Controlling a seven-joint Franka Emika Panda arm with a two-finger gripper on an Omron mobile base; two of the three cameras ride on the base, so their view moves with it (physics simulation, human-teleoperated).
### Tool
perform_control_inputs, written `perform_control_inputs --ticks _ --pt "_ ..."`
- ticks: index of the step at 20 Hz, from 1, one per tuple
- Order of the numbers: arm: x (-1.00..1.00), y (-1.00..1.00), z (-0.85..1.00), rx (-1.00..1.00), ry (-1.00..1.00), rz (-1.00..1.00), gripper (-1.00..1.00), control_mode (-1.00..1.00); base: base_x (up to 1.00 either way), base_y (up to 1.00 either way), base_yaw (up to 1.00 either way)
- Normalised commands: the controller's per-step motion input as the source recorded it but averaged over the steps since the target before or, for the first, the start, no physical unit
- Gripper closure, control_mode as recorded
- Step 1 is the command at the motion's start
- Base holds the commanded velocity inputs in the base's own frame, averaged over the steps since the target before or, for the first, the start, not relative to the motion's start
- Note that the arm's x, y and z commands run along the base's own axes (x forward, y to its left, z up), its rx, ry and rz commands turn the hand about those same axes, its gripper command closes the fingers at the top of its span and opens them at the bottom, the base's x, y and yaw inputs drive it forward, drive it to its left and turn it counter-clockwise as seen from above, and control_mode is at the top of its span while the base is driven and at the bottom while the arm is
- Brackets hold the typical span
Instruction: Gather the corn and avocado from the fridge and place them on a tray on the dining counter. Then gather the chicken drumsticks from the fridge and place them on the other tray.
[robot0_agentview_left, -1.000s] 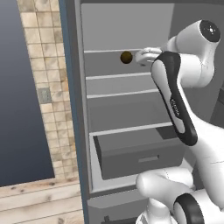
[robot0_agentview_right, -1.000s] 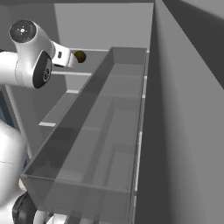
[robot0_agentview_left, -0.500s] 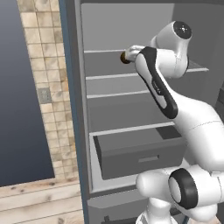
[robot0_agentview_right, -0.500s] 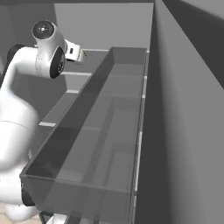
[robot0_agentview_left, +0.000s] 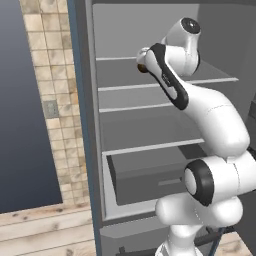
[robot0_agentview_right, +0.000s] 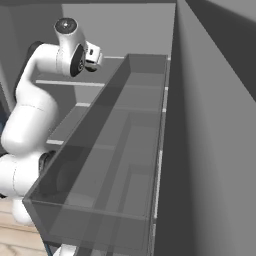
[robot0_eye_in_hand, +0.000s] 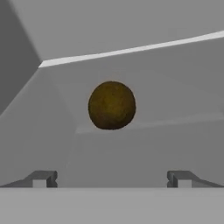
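The grey fridge (robot0_agentview_left: 150, 125) is standing open, with bare shelves inside. The tool (robot0_eye_in_hand: 111, 178) is reaching in at an upper shelf (robot0_eye_in_hand: 175, 144) with its two tips spread wide apart, holding nothing. The brown avocado (robot0_eye_in_hand: 112, 105) is sitting on that shelf right in front of the tool, not touching it.

avocado (robot0_agentview_left: 141, 68) — mostly hidden behind hand (robot0_agentview_left: 144, 59)

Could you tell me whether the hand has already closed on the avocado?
No, the hand is open, its fingertips apart and short of the avocado.
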Motion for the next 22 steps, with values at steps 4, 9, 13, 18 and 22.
perform_control_inputs --ticks 4,9,13,18,22 --pt "0.59 0.04 -0.24 -0.02 0.05 0.0 -1.0 -1.0 0.0 0.0 0.0" --pt "0.61 0.08 -0.17 -0.01 0.03 0.0 -1.0 -1.0 0.0 0.0 0.0" --pt "0.61 0.08 -0.12 0.0 0.03 0.0 -1.0 -1.0 0.0 0.0 0.0" --pt "0.52 0.07 -0.14 0.0 0.03 0.0 -1.0 -1.0 0.0 0.0 0.0" --pt "0.14 0.0 -0.14 0.0 0.03 0.0 -1.0 -1.0 0.0 0.0 0.0"
